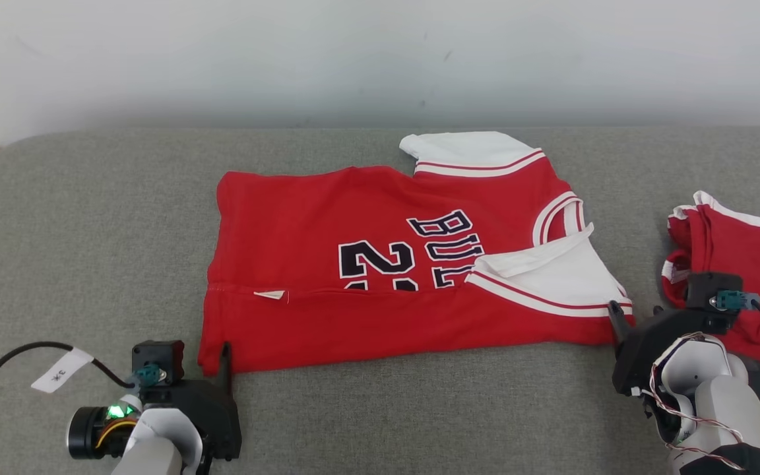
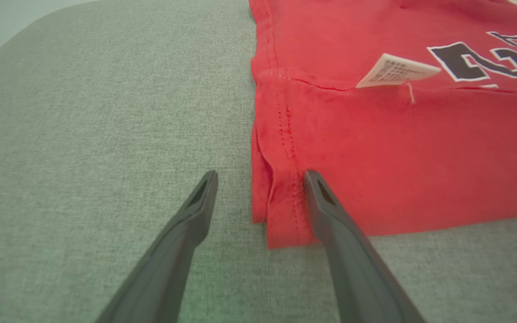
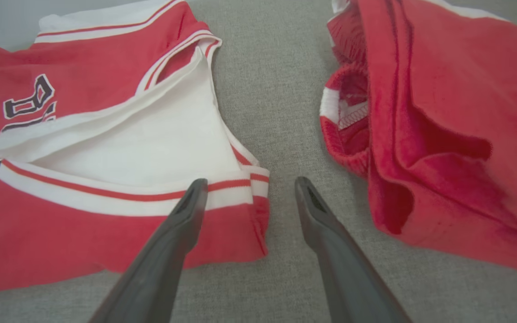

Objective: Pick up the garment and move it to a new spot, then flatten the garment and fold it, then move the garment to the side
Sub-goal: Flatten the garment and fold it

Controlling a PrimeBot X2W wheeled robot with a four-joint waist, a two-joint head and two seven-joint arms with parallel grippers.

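black, white-edged letters "bul" [image 1: 449, 232] and a "2" [image 1: 373, 260] can be read on the red jersey [image 1: 327, 218]; the rest is hidden by a folded-up hem. the print on its white label [image 2: 395, 71] cannot be made out. the jersey, trimmed in white stripes, is laid half folded mid-cushion [image 1: 90, 231], on grey woven cloth. the left gripper [image 2: 260, 177] and right gripper [image 3: 249, 181] are held open at its near corners, nothing gripped. a second red garment [image 1: 736, 244] is crumpled by the right edge.
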